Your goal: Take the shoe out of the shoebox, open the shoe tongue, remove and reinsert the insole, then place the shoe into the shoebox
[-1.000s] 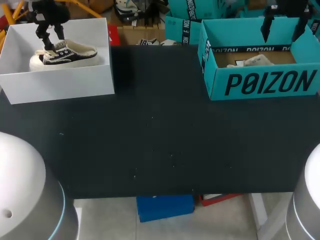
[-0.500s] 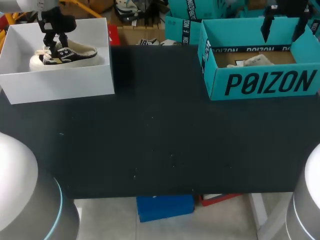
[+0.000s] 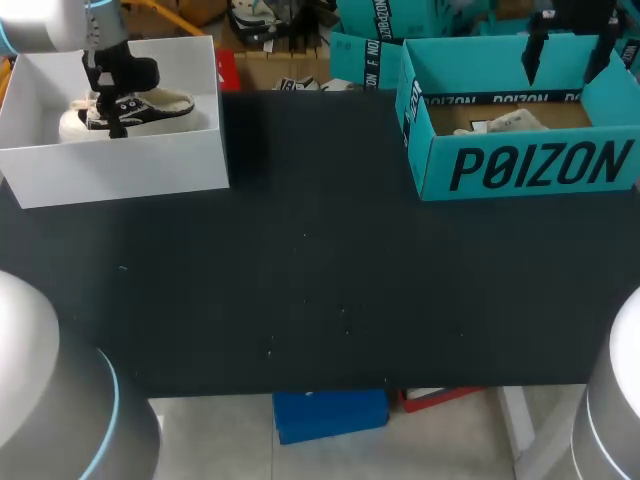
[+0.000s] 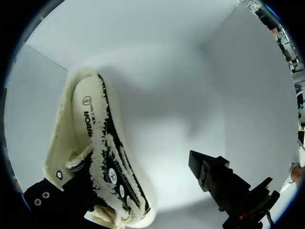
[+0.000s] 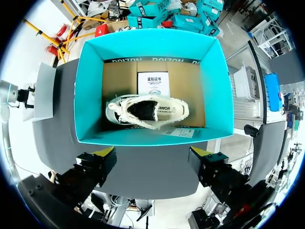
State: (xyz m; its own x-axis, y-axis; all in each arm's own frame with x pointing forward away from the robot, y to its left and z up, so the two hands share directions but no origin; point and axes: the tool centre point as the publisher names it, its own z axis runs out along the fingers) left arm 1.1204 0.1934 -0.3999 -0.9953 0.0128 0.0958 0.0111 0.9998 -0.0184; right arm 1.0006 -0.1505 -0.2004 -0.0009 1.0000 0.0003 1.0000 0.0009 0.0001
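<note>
- The left tool [image 3: 108, 112] is dropping deeper into the white box [image 3: 120, 165] than a second ago, and it is now sitting right over the laced part of the shoe [image 3: 150, 108].
- It is also shifting a little to the right along the shoe compared with the earlier frames.
- In the left wrist view, the left tool [image 4: 124, 179] is keeping its fingers apart. One finger is pressing against the shoe [image 4: 95, 143] by the eyelets. The other is hanging well clear of it over the bare floor of the box [image 4: 238, 95].
- The shoe is lying in the same spot inside the white box, upright on its sole with the insole showing.
- The right tool [image 3: 565, 55] is holding where it was, above the teal box [image 3: 520, 165] at the far right of the counter [image 3: 330, 280].
- In the right wrist view, the right tool [image 5: 151, 160] is staying spread wide and gripping nothing. A second shoe [image 5: 147, 110] is lying on the floor of the teal box [image 5: 143, 138] ahead of it.
</note>
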